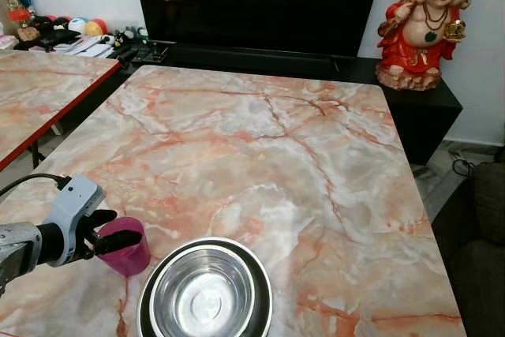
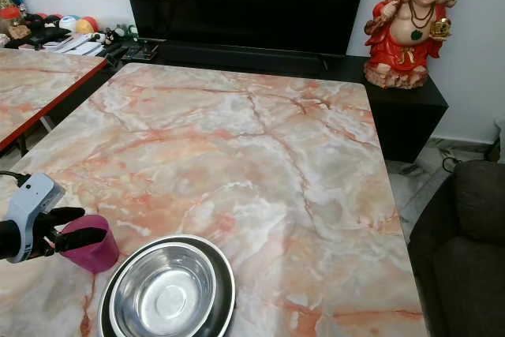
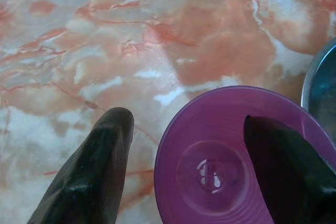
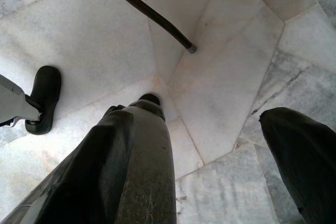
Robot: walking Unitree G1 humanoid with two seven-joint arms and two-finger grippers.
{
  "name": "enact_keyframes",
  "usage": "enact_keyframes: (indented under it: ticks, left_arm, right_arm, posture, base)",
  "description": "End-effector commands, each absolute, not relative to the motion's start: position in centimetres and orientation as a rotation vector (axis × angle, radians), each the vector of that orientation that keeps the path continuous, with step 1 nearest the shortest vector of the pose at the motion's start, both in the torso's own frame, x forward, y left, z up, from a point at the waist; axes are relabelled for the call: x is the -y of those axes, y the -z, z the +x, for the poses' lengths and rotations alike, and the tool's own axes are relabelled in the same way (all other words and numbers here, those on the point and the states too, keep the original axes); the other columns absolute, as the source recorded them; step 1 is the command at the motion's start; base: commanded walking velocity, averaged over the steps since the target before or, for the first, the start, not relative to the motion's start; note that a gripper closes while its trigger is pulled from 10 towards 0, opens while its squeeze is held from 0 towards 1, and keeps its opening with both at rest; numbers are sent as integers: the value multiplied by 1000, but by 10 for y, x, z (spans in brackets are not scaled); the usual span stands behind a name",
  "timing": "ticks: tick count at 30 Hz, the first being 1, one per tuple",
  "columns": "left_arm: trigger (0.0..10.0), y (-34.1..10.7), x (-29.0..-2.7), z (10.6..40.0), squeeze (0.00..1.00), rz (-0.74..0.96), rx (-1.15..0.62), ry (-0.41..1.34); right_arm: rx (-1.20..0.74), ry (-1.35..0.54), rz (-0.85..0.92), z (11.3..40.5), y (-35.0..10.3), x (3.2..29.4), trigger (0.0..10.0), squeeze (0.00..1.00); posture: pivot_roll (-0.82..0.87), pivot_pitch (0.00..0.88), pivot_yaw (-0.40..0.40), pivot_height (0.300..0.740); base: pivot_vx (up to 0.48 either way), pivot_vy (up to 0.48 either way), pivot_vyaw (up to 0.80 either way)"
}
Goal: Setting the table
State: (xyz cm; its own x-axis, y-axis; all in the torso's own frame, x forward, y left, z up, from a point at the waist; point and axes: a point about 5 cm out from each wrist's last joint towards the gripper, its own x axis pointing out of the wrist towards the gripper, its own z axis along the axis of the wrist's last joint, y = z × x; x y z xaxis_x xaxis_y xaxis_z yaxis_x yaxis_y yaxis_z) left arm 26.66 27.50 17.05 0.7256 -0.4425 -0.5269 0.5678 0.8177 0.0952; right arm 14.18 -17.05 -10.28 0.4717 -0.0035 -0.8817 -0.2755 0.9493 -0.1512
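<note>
No text, label, brand, number or sign is showing legibly anywhere in these views. The papers (image 1: 88, 46) lying on the low cabinet beside the dark screen (image 1: 256, 1) are too small and blurred to read, and the screen itself is showing nothing.
</note>
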Motion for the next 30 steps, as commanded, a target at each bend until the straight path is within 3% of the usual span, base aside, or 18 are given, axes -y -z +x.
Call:
enact_keyframes:
  ticks: [1, 22, 30]
  left_arm:
    - [10000, -178, -276, 267, 0, 287, -483, 562]
    - [10000, -195, -284, 265, 0, 346, -425, 543]
    - [10000, -210, -296, 277, 0, 341, -287, 401]
  right_arm:
    - [-1137, -170, -302, 126, 108, 177, 10000, 0]
    - [-1126, -189, -298, 131, 108, 162, 10000, 0]
    - [-1110, -193, -298, 139, 105, 159, 10000, 0]
  posture:
    - [40, 67, 0, 740]
    - [50, 65, -3, 740]
    - [49, 65, -4, 740]
  base:
    - [0, 0, 0]
    - [0, 0, 0]
    - [0, 0, 0]
